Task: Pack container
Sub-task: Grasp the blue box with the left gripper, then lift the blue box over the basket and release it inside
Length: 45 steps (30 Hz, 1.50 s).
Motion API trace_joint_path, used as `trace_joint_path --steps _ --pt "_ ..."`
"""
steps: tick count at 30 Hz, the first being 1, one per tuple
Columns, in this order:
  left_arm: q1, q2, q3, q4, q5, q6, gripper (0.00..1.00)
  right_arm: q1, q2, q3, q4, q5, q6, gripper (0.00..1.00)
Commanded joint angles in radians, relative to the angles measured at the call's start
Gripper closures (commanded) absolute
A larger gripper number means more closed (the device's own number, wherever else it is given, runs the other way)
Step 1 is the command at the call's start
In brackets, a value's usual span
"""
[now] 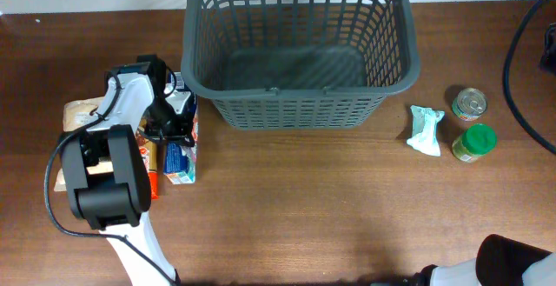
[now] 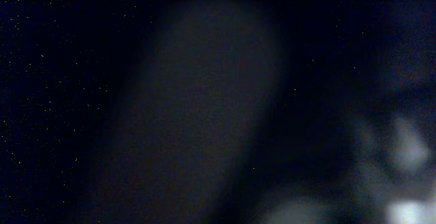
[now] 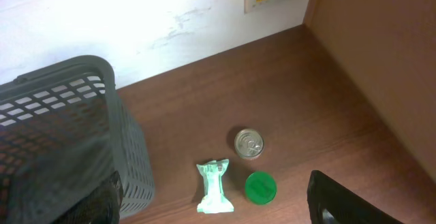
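The container, a dark grey slotted basket (image 1: 300,92), stands at the back middle of the table, and nothing shows inside it. My left gripper (image 1: 170,123) is down among a cluster of groceries just left of the basket, over a blue-and-white carton (image 1: 180,160). Its jaws are hidden there, and the left wrist view is dark and blurred. My right gripper (image 3: 212,207) hangs high with its fingers (image 3: 344,200) wide apart and nothing between them. Below it lie a pale green packet (image 3: 214,187), a tin can (image 3: 248,143) and a green-lidded jar (image 3: 260,188), right of the basket (image 3: 75,135).
A brown packet (image 1: 80,112) and a red item (image 1: 154,183) lie partly under the left arm. The packet (image 1: 426,130), can (image 1: 469,103) and jar (image 1: 474,143) sit at the right. A black cable (image 1: 521,86) curves at the right edge. A white wall (image 3: 136,20) is behind the table.
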Motion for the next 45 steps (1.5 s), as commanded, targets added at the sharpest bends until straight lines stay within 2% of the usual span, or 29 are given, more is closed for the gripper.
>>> trace_joint_path --steps 1,6,11,14,18,22,29,32,35,37,45 --pt "0.006 0.022 0.054 -0.043 -0.039 -0.041 0.98 -0.009 -0.005 0.0 0.006 0.0 0.009 0.2" --pt "0.034 0.005 0.327 -0.161 -0.039 -0.068 0.98 -0.008 -0.005 0.0 0.002 -0.003 0.009 0.2" --pt "0.064 -0.001 0.711 -0.267 -0.097 -0.069 0.98 -0.008 -0.005 0.0 -0.001 -0.003 0.009 0.21" --pt "0.069 -0.002 0.94 -0.276 -0.145 -0.053 0.98 -0.008 -0.005 0.0 -0.001 -0.003 0.009 0.21" --pt "0.04 -0.005 1.213 -0.265 -0.039 0.118 0.98 -0.008 -0.005 0.0 -0.001 -0.003 0.009 0.21" --pt "-0.043 -0.006 1.386 -0.254 0.071 0.285 0.98 -0.008 -0.005 0.0 0.0 -0.014 0.009 0.21" --pt "-0.334 0.0 1.428 -0.309 0.179 0.803 0.98 -0.008 -0.005 0.0 0.0 -0.022 0.008 0.22" --pt "-0.445 0.013 1.387 -0.317 0.13 0.928 0.98 -0.008 -0.005 -0.013 0.0 -0.022 0.008 0.22" --pt "-0.527 0.033 1.313 -0.315 0.006 1.049 0.98 -0.008 -0.005 -0.037 0.0 -0.022 0.008 0.22" --pt "-0.563 0.055 1.263 -0.3 -0.061 1.089 0.98 -0.008 -0.005 -0.057 0.0 -0.022 0.008 0.22" --pt "-0.601 0.185 1.163 -0.239 -0.266 1.077 0.98 -0.008 -0.005 -0.112 0.008 -0.022 0.008 0.23"
